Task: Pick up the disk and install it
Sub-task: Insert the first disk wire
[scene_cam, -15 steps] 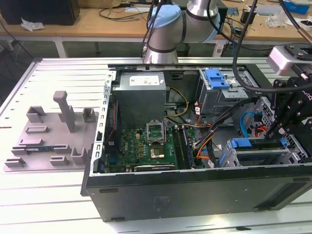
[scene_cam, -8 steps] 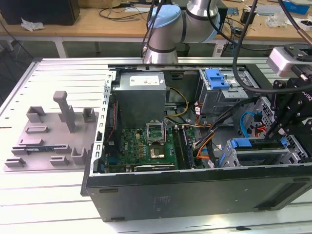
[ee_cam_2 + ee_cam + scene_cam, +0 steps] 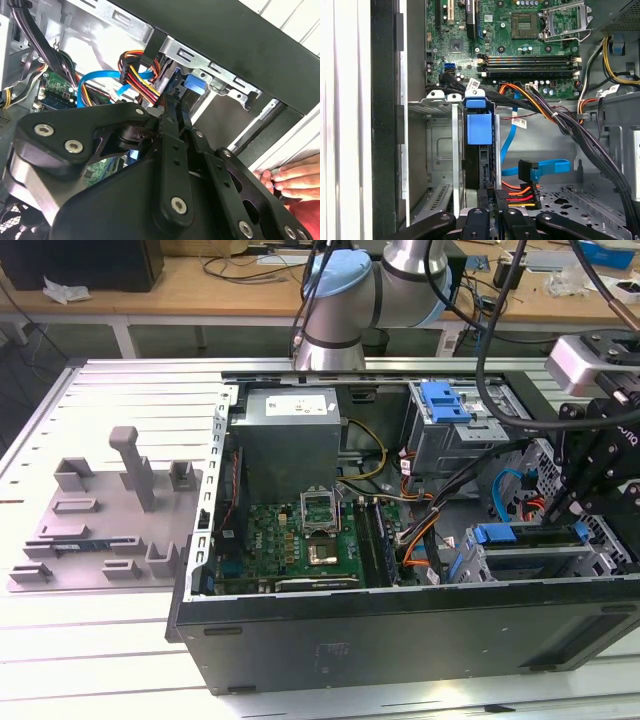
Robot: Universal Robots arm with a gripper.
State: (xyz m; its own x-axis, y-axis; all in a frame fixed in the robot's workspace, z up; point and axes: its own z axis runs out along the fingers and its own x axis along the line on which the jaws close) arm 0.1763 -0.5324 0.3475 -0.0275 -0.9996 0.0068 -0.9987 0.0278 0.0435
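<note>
The jaws of the gripper (image 3: 490, 216) were pinching; they stood right at the near end of the disk (image 3: 479, 165), touching it or very nearly. The disk sat edge-on straight ahead of the jaws, already within the metal drive cage (image 3: 455, 150), its blue frame tab at the far end; in the exterior view the same blue frame (image 3: 520, 533) lay along the cage just under the gripper (image 3: 578, 520). Just beside the jaws hung a power connector (image 3: 492, 199) with red, orange and yellow wires; a little farther to that side ran the blue SATA cable (image 3: 547, 167); beyond the disk's far end lay the motherboard (image 3: 520, 30). Behind the jaws, at the rim of the computer case (image 3: 400, 640), a person's hand (image 3: 290, 180) rested.

By these signs the picking up was done and the installing was in hand; seating the disk fully would call for a straight push along the cage rails, with the loose cables kept out of the slot.
</note>
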